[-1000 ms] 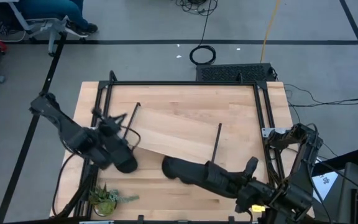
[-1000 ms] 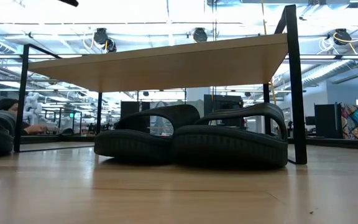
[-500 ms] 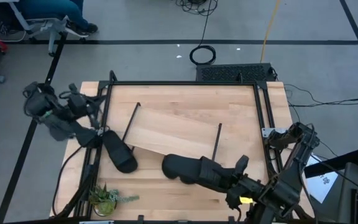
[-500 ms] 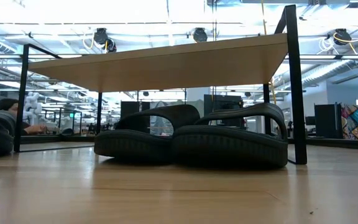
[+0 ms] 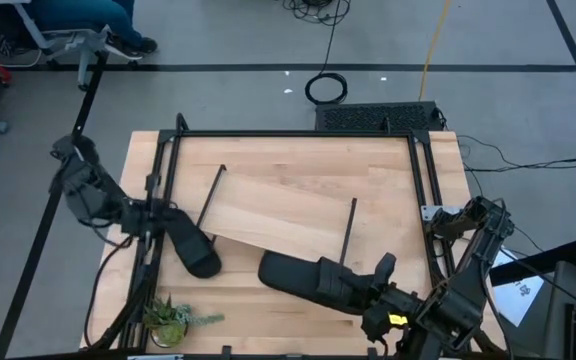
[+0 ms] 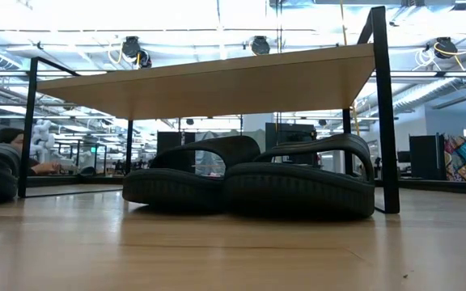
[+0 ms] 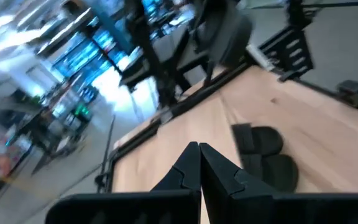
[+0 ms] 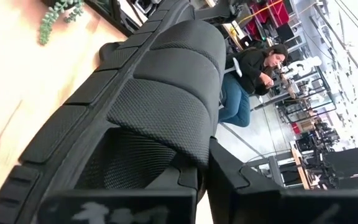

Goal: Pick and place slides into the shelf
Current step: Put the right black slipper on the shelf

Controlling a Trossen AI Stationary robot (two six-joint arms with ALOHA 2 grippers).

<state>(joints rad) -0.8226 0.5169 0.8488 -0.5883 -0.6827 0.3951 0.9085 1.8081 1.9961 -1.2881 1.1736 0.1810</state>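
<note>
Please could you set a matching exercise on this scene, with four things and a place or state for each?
Things:
1. left tool
2. right tool
3. small potted plant
4. shelf

Places or states:
A. shut on the strap of a black slide
B. light wood plank top on thin black legs
C. shut and empty, by the table's left edge
D. standing at a table corner on the left arm's side

Pairs: 1-C, 2-A, 3-D, 4-B
</note>
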